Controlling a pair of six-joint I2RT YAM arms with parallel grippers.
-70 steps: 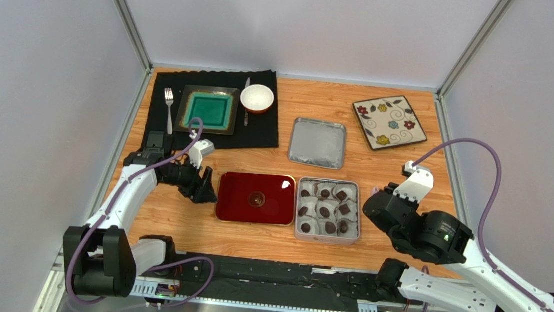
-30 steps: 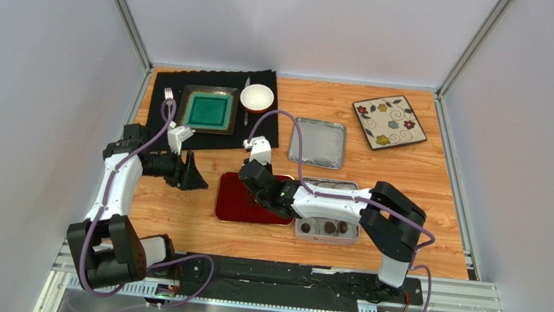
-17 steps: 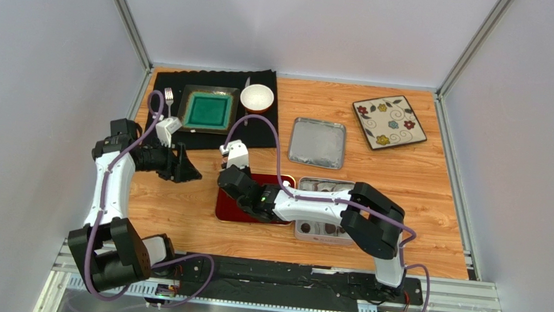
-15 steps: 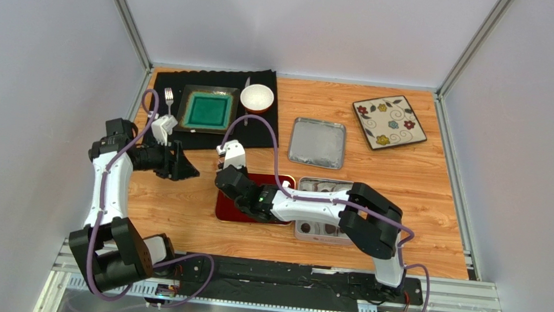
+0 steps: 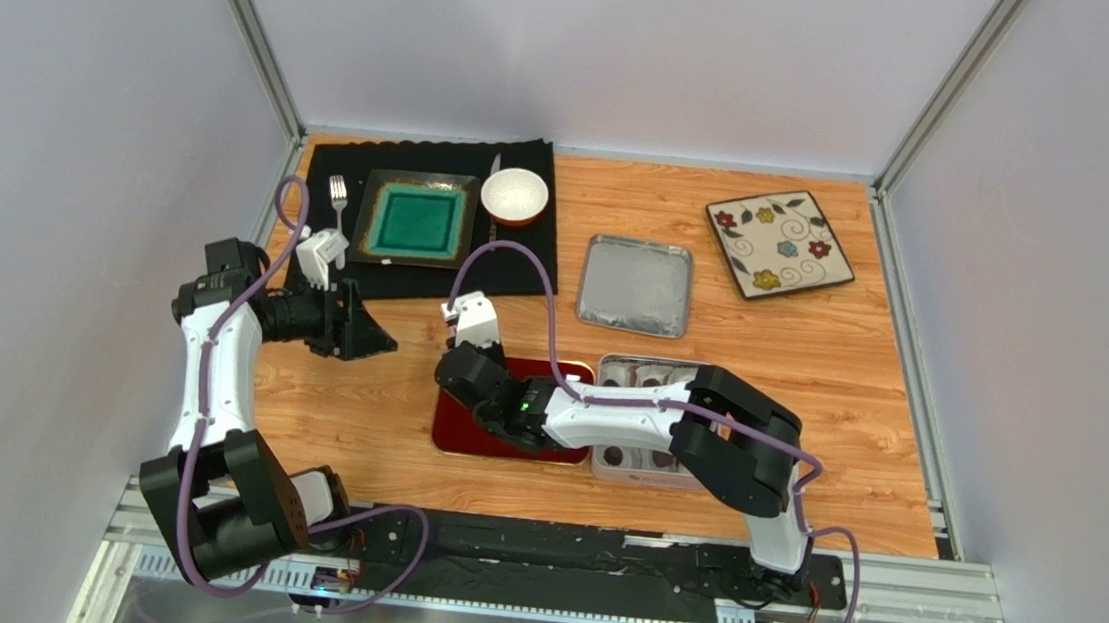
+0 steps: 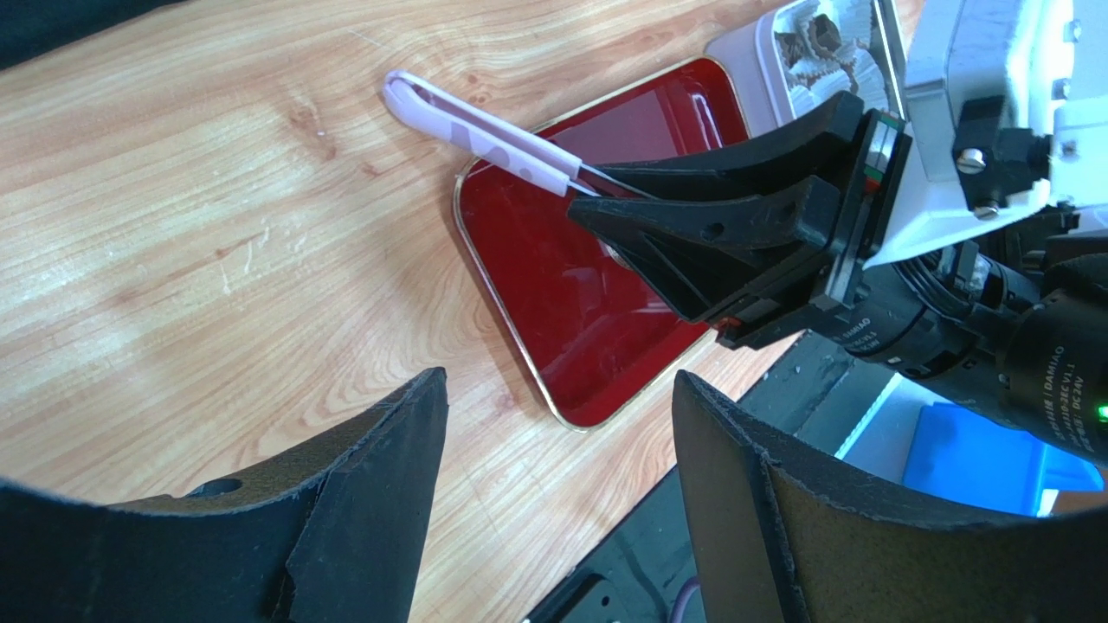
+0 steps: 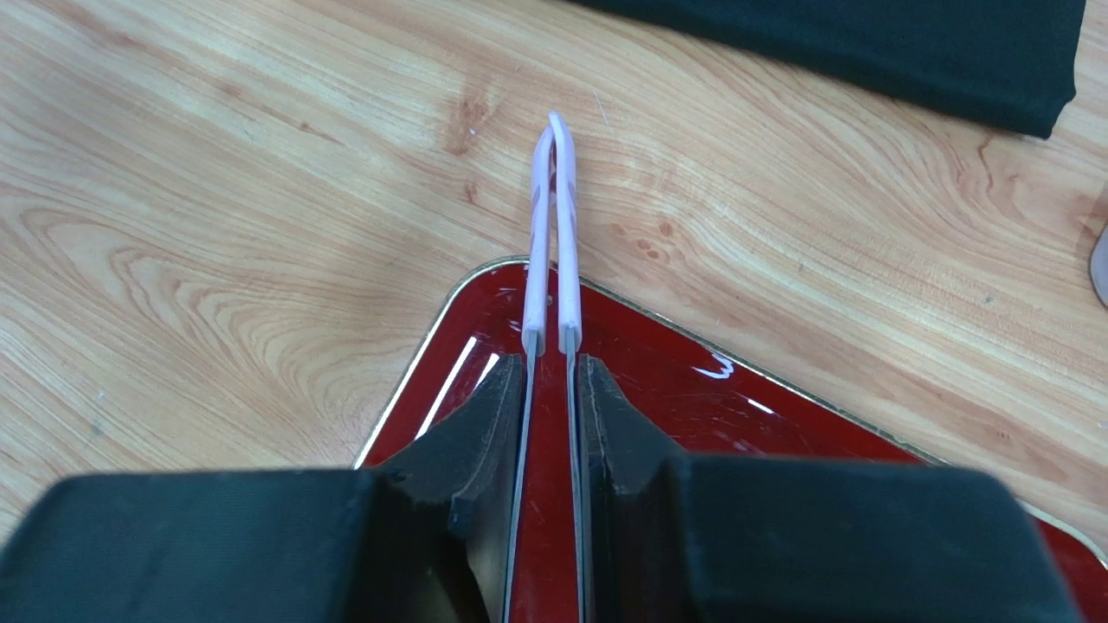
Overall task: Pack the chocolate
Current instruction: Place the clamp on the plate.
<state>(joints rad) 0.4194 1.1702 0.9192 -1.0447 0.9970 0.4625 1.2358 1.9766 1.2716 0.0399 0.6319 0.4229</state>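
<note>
Right gripper (image 7: 552,374): jaws pinching the tweezers (image 7: 552,221), joined end poking out past the red tray (image 7: 728,415) corner (working tips hidden between the jaws). Likely because the pieces are too small for bare jaws. The arm is stretched left, low across the tin (image 5: 647,362), covering most of the chocolate (image 5: 630,455). Left gripper (image 6: 557,403): jaws spread and empty, held over the worktop (image 6: 195,260) left of the tray, probably to keep clear.

Down on the light wooden table (image 5: 837,427) we've got a black cloth mat (image 5: 439,156) upper left, a floral square ceramic plate (image 5: 779,244) upper right, a flat silver metal lid (image 5: 636,284) centre, and below it a glossy red rectangular tray (image 6: 559,299) just beside an open silver metal tin (image 5: 632,361).
</note>
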